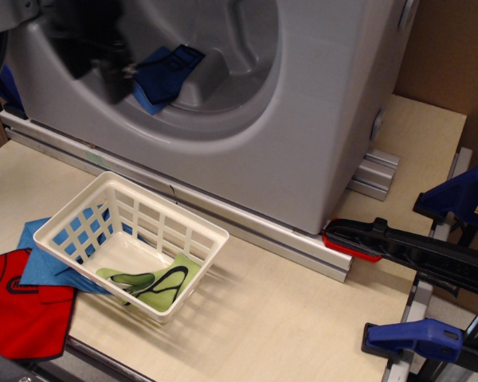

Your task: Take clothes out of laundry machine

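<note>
The grey laundry machine (319, 119) fills the upper part of the view, with its round drum opening facing me. The small dark blue garment with black trim (166, 73) lies inside the drum against the raised paddle (211, 76). My gripper (111, 73) is a dark, motion-blurred shape at the drum's left rim, just left of the garment and partly covering its left edge. The blur hides how its fingers stand.
A white slotted basket (131, 243) with a green cloth (155, 282) stands on the wooden table in front. A lighter blue cloth (44, 259) and a red garment (24, 306) lie at the lower left. Black and blue clamps (430, 263) sit at the right.
</note>
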Controlling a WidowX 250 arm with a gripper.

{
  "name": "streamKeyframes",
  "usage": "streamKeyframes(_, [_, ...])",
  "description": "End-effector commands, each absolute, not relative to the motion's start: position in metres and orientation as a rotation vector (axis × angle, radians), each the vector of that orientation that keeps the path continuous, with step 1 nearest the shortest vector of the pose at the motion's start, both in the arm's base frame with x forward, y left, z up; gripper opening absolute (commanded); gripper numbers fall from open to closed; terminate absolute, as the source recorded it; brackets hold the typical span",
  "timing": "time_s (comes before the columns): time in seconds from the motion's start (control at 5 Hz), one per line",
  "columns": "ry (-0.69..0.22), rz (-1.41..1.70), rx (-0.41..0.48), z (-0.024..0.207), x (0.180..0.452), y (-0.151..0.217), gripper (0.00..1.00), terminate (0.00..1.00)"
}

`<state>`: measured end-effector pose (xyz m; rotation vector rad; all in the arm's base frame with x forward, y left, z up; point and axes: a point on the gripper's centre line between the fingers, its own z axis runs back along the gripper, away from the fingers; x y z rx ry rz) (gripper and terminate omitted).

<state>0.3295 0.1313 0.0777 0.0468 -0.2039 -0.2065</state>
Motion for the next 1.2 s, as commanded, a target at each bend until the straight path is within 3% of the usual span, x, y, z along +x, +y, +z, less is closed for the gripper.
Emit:
streamKeyframes(0.0, [-0.28, -0.255, 0.087, 0.077, 0.38, 0.127, 1.0, 0.0])
streamKeyframes(0.2, [-0.279, -0.267, 0.129, 0.073, 0.379, 0.139, 1.0, 0.0])
streamKeyframes(0.4, [-0.249, -0.294, 0.133, 0.058, 0.382, 0.142, 0.0, 0.0])
streamKeyframes(0.8, [-0.23, -0.253, 0.161, 0.046, 0.375, 0.151, 0.0, 0.0])
streamKeyframes(1.0, [-0.281, -0.203, 0.193, 0.058, 0.373, 0.154, 0.0, 0.0])
